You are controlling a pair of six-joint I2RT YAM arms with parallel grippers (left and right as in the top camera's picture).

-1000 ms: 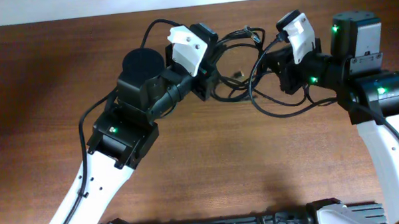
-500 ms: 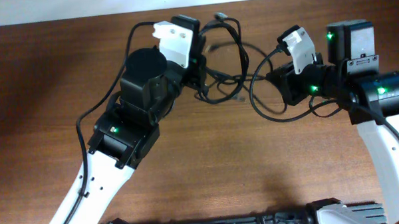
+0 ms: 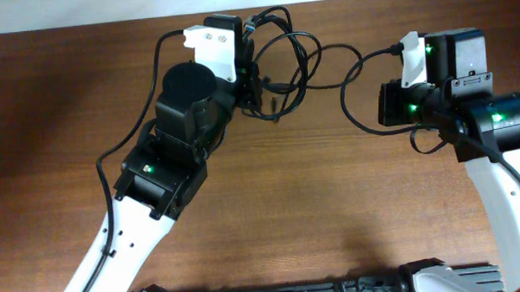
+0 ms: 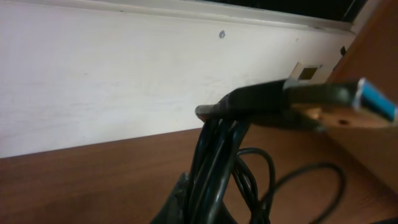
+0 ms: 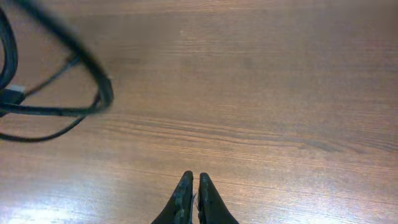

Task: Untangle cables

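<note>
Over the far side of the table (image 3: 314, 205), the overhead view shows the left gripper (image 3: 250, 73) clamped on the cables (image 3: 282, 45), which spread from it in several overlapping loops near the back edge. The right gripper (image 3: 382, 103) sits well apart to the side, and a black loop (image 3: 347, 104) curves just beside it; whether that is one of the cables or the arm's own wire cannot be told. Seen from the left wrist, a thick bunch of cords rises together out of the closed jaws, and a plug (image 4: 367, 99) with a blue tip sticks out sideways in front of the pale wall (image 4: 93, 74), with more loops trailing down onto the wood. Seen from the right wrist, the fingers (image 5: 183, 199) are pressed together with nothing visible between them, hovering above bare wood, while a few strands lie off at the upper left. Judging from this, little is done: no cord lies separated on its own, the bunch is gathered in one grip, and pulling each cord free remains.
</note>
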